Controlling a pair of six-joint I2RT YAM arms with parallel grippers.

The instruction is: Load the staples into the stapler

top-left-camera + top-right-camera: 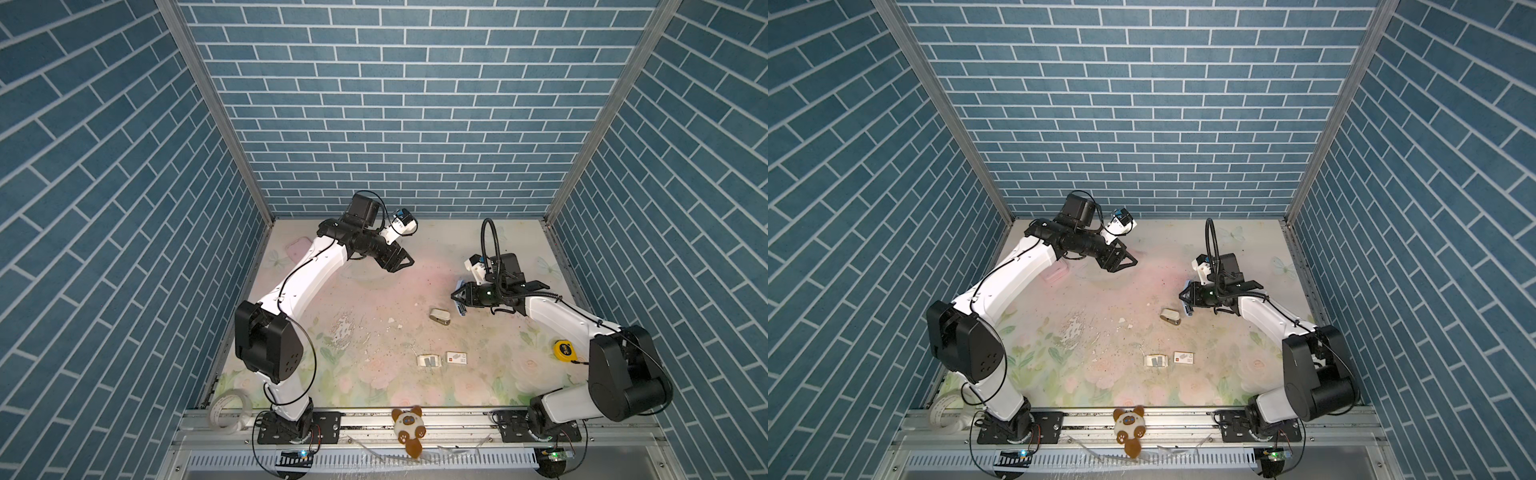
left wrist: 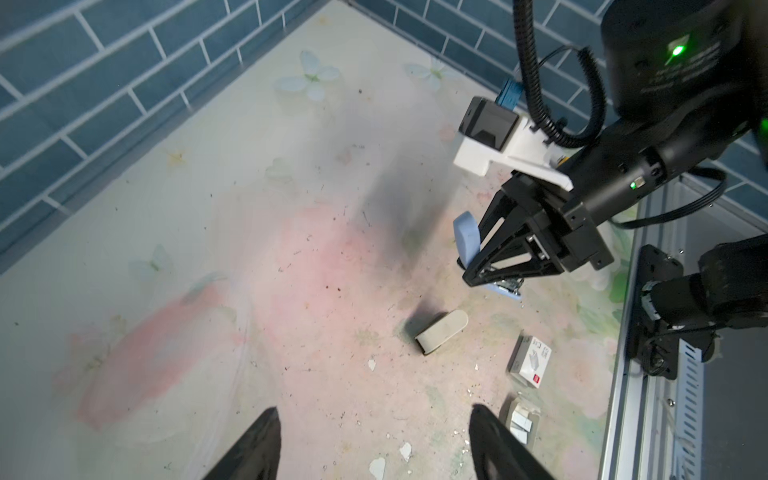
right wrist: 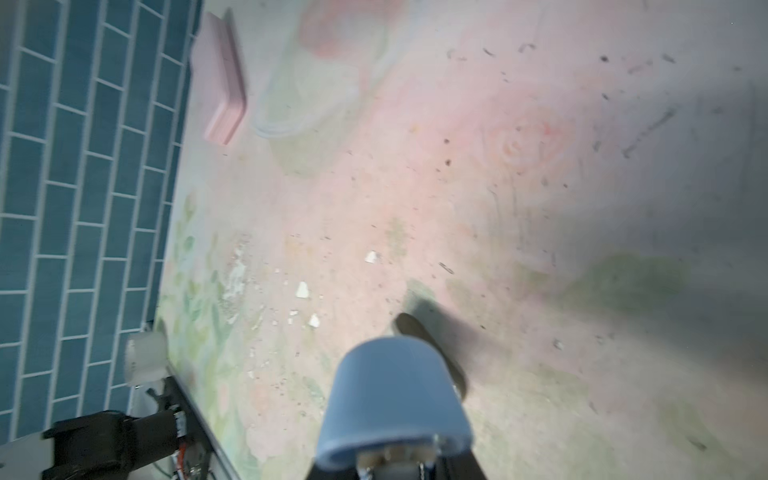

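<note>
At the far left, the left arm cuts off your view of the pink box (image 1: 298,246), so only part of it shows. The left hand (image 1: 401,265) hangs above the worktop (image 1: 374,291), released, with its fingers (image 2: 257,444) spread and nothing between them. Toward the middle front, the staples (image 1: 430,360) lie as grey strips in their white tray (image 1: 420,360). In the left wrist view one finger covers part of that tray. Just right of it lies the white sleeve (image 1: 456,358) with a red mark. Farther back sits a small beige thing (image 1: 440,316) shaped like a stapler, though you cannot make out more. Right of it, the right hand (image 1: 455,296) is clenched on the blue stapler (image 2: 467,237), held off the worktop. Its metal underside is mostly hidden, and the right wrist view is blurred.
</note>
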